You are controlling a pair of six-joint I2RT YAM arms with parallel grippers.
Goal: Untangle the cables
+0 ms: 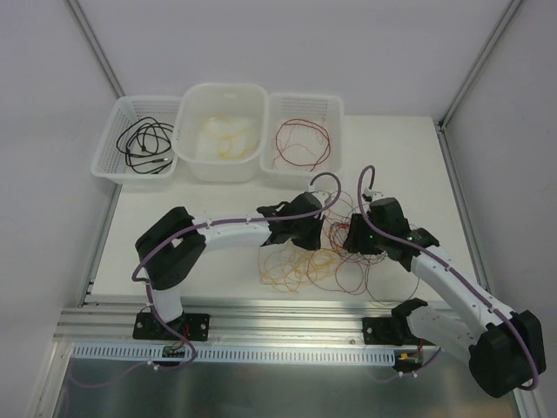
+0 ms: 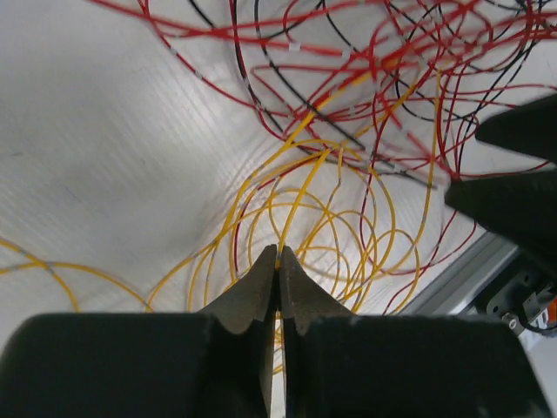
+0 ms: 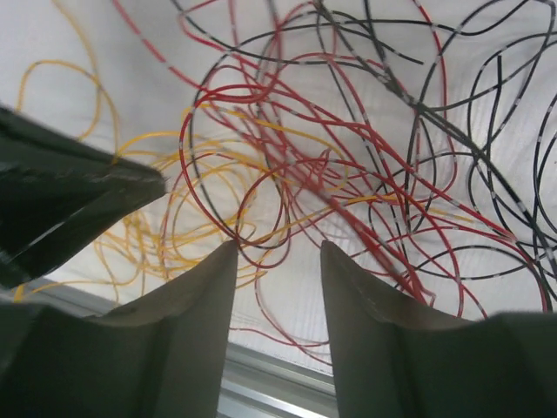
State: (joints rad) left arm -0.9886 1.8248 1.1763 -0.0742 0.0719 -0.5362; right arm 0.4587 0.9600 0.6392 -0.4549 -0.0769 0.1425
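A tangle of thin red, black and yellow cables (image 1: 326,257) lies on the white table between my two grippers. My left gripper (image 1: 315,228) hangs over its left part; in the left wrist view the gripper (image 2: 278,251) is shut on a yellow cable (image 2: 300,196) that runs up into the red and black loops (image 2: 374,70). My right gripper (image 1: 348,233) is over the right part, open; in the right wrist view the gripper (image 3: 278,248) has red and black cables (image 3: 348,148) lying loose beyond its fingers, none between them.
Three white baskets stand at the back: the left basket (image 1: 113,139) holds black cables, the middle tub (image 1: 196,104) yellow ones, the right basket (image 1: 335,117) red ones. The metal rail (image 1: 287,318) runs along the table's near edge, close to the tangle.
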